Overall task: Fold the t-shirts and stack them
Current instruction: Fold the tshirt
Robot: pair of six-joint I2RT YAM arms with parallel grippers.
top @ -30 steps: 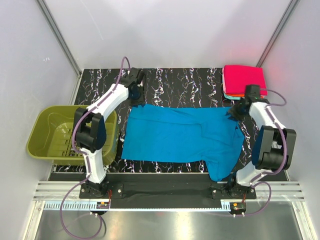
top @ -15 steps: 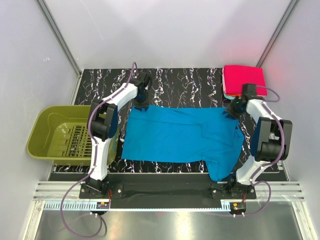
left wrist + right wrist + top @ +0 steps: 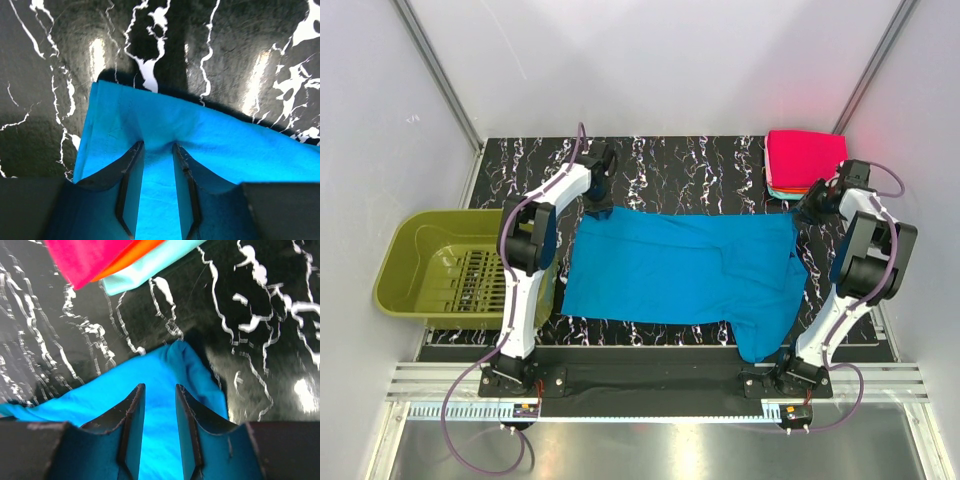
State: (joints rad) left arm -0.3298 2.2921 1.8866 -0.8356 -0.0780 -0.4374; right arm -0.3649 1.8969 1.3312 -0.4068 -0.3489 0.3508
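Note:
A blue t-shirt (image 3: 680, 265) lies spread on the black marbled table (image 3: 690, 165), with one part hanging down at the front right. My left gripper (image 3: 599, 207) is part open over its far left corner; in the left wrist view (image 3: 157, 147) the cloth shows in the gap between the fingertips. My right gripper (image 3: 807, 208) is part open at its far right corner, and the blue cloth (image 3: 165, 370) shows between its jaws too. A stack of folded shirts (image 3: 806, 160), pink on top, sits at the far right corner and also shows in the right wrist view (image 3: 100, 257).
An olive green basket (image 3: 405, 250) stands off the table's left edge and looks empty. White walls close in the back and sides. The folded stack is close to my right gripper.
The left gripper came down onto the shirt's far left corner. The right gripper moved right, toward the stack.

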